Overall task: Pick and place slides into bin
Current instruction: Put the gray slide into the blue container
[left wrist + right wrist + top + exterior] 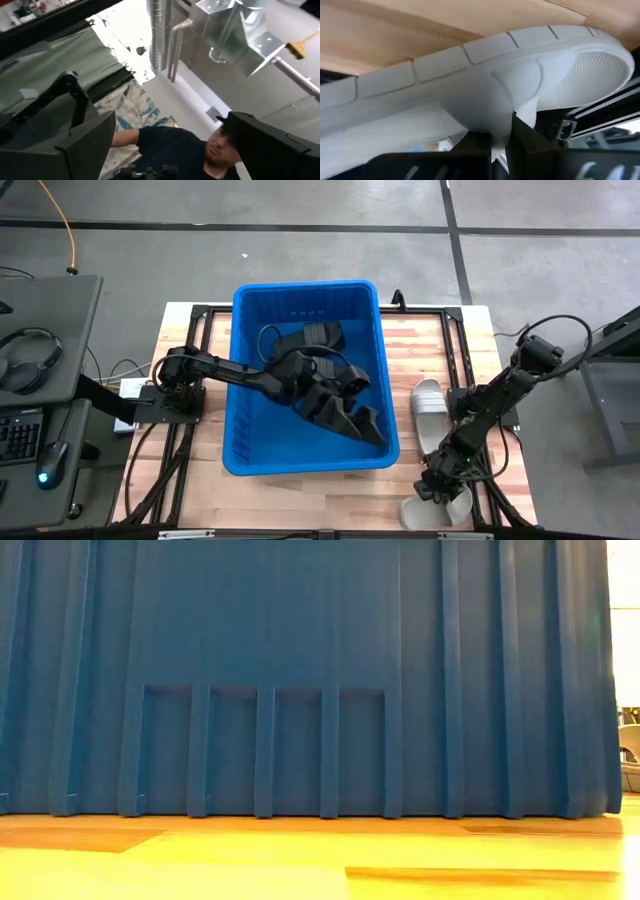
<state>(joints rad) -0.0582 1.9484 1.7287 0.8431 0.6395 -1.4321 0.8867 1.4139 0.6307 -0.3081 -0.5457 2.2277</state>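
Right gripper [441,483]: clamped on a light grey slide [485,100] at the table's near right corner; the wrist view shows the fingers pinching the slide's strap.
Held slide: its sole lies against the wooden table [420,340], partly over the near edge.
Second grey slide [428,412]: flat on the table just right of the bin, apart from the held one.
Left gripper [352,378]: high over the bin above the black slides, fingers [75,145] spread apart and pointing up, holding nothing.
Black slides [345,415]: piled in the bin, one more [310,335] near its far wall.
Bin [250,370]: blue, mid-table; its ribbed wall [300,670] fills the low view.
Person [175,150]: seen past the left fingers, in a dark top.
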